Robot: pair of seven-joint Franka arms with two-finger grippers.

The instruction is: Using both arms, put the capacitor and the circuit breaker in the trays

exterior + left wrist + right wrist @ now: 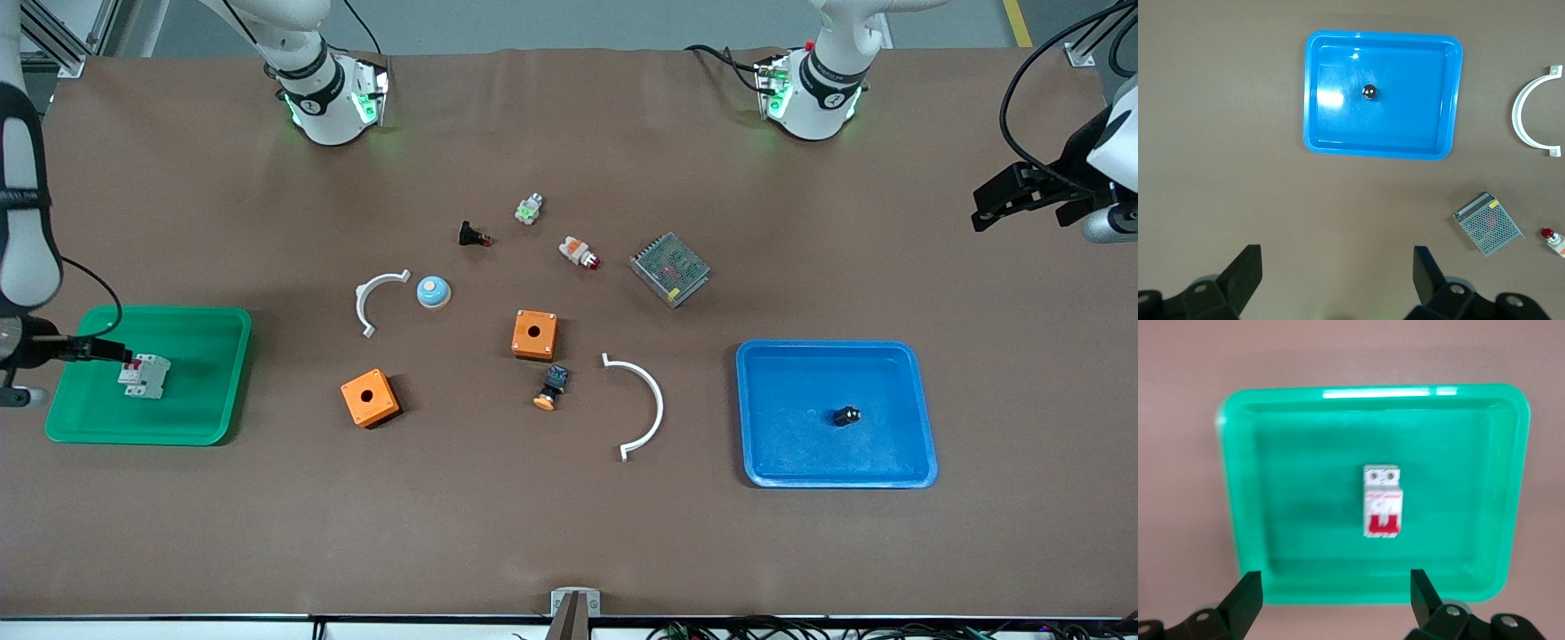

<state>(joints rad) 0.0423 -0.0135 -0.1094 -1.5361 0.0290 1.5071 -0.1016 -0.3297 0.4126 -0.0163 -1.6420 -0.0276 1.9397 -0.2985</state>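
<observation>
The capacitor (846,415), a tiny black cylinder, lies inside the blue tray (920,418) toward the left arm's end of the table. It also shows in the left wrist view (1369,93), in the blue tray (1313,100). My left gripper (987,206) is open and empty, raised over bare table away from that tray; its jaws (1338,277) stand wide apart. The circuit breaker (145,375), white-grey with red levers, lies in the green tray (222,373), also seen in the right wrist view (1382,501). My right gripper (107,349) is open and empty over the green tray.
Between the trays lie two orange boxes (534,334) (370,397), two white curved pieces (378,298) (642,406), a blue dome button (433,292), a black button with an orange cap (552,388), a metal mesh unit (669,268), a white-orange indicator (579,252), and a black red-tipped part (474,236).
</observation>
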